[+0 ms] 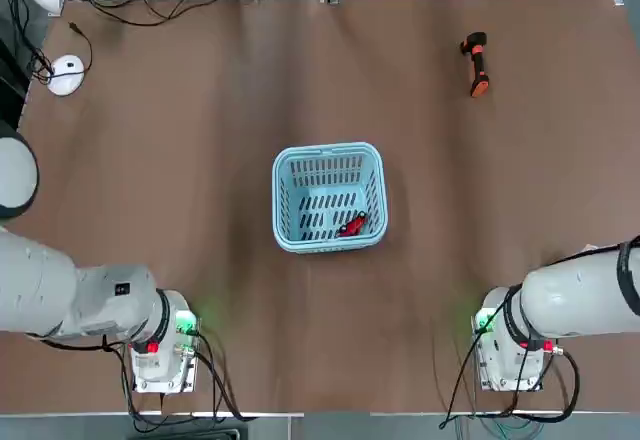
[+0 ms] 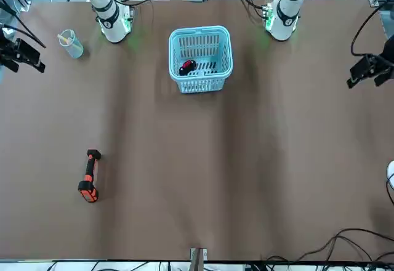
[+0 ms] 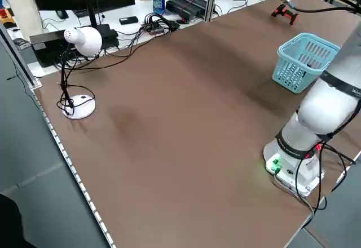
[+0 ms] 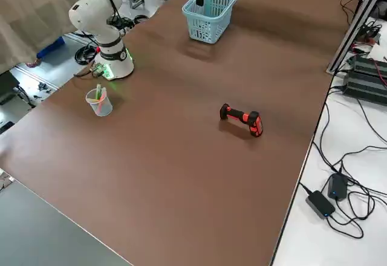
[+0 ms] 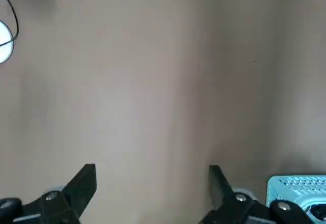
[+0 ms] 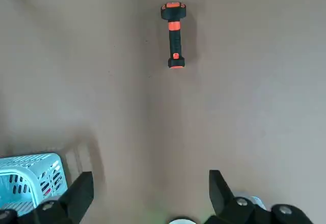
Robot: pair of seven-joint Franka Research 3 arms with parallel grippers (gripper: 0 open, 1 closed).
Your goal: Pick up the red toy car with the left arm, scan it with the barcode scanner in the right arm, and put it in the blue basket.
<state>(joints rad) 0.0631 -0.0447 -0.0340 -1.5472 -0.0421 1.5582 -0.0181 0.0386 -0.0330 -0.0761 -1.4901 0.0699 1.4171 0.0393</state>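
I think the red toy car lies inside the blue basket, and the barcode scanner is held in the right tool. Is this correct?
Not quite. The red toy car does lie inside the blue basket, but the barcode scanner is not held: it lies alone on the table, as the top view shows. The right tool is open and empty.

Left arm (image 1: 70,295) cut off by top view's left edge, right arm (image 1: 580,305) by its right edge; blue basket (image 5: 300,193) clipped at left wrist view's corner; red toy car (image 1: 352,225) partly screened by basket slats (image 2: 200,85), details too small to read
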